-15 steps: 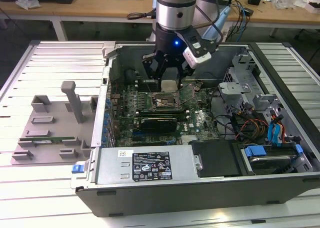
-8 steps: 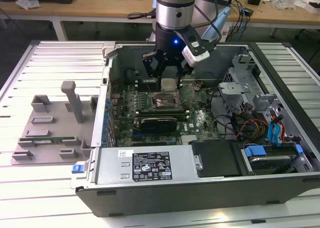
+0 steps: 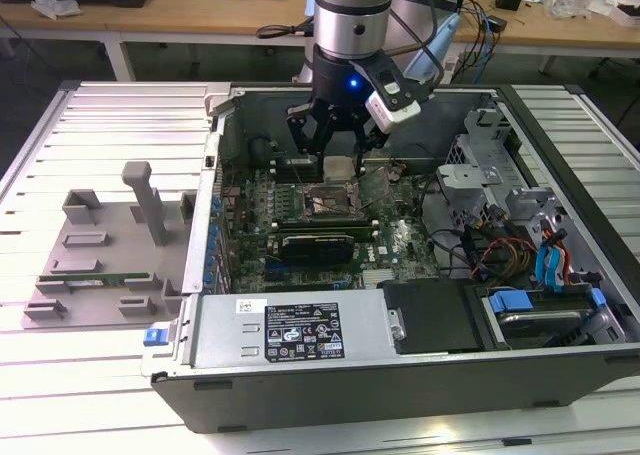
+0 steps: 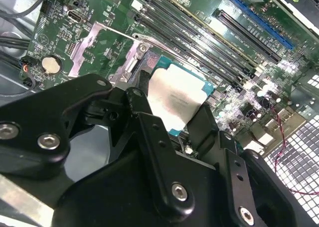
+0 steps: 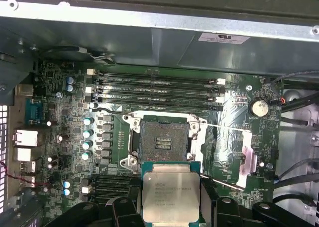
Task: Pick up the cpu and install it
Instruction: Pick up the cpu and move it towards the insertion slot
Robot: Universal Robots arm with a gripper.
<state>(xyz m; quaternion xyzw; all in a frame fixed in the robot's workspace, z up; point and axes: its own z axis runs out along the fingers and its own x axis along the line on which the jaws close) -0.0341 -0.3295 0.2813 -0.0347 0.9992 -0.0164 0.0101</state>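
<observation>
Silver-grey cpu: held at the tips of the gripper, its metal lid showing in both wrist views.
Black gripper: clenched on the cpu, one of the fingers pressed against each of two opposite edges.
Place: in the exterior view the gripper hangs inside the open computer case, over the green motherboard, with the cpu clear of the board.
Socket: bare, its contacts exposed; the cpu is just beside it and not seated, its edge overlapping the socket frame in the first wrist view.
Load plate: swung open, lying beside the socket.
Memory slots: on the socket's far side from the cpu.
Grey tray: on the slatted table at the exterior view's left, well apart from the gripper.
</observation>
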